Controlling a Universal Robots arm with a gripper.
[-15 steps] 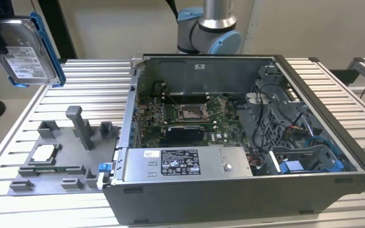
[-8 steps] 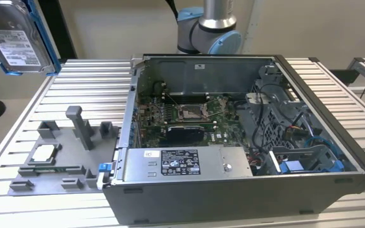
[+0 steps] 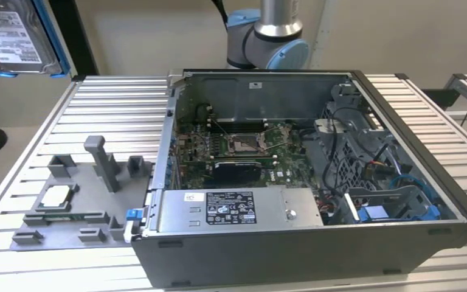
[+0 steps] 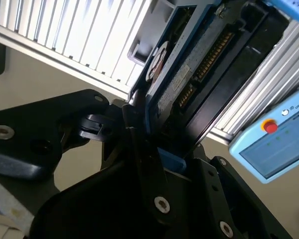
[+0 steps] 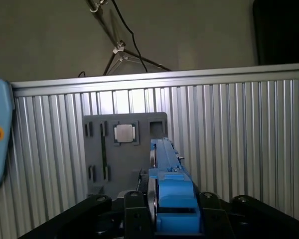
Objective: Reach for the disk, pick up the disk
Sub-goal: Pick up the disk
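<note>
Disk (image 3: 14,36) clamped in end effector (image 5: 172,211), chip (image 3: 55,196) in grey fixture (image 3: 86,204)

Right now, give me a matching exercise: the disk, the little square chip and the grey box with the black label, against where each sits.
1 disk
2 square chip
3 grey box

A in the grey fixture on the table
B inside the open computer case
C gripped in the claw, off the table

Pairs: 1-C, 2-A, 3-B
</note>
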